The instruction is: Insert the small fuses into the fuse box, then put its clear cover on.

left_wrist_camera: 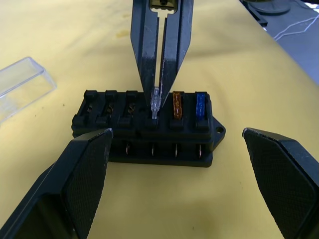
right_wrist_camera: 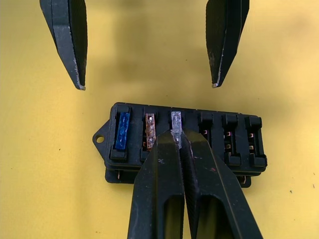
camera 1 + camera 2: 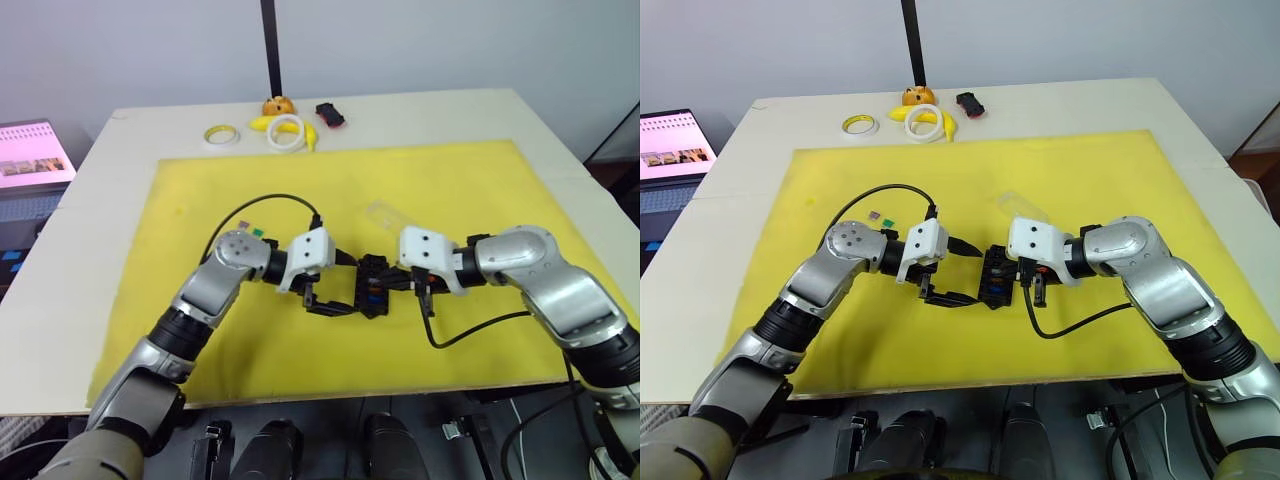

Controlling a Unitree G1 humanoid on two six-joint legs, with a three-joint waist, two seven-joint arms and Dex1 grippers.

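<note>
Near the desk's front edge, on the yellow mat (image 3: pixel 200 180), the fuse box (image 3: pixel 372 285) lies between both grippers. Its blue fuse (image 2: pixel 122 130) and orange fuse (image 2: pixel 149 132) are seated. The right gripper (image 2: pixel 177 137) pinches a pale grey fuse (image 2: pixel 176 119) over the third slot, fingers narrow; the left gripper (image 1: pixel 179 144) waits wide open around the box. Fuse insertion is in hand; next, I judge, calls for pressing straight down, then letting go. Farther back lie two loose fuses (image 3: pixel 880 215) and the cover (image 3: pixel 385 213).
</note>
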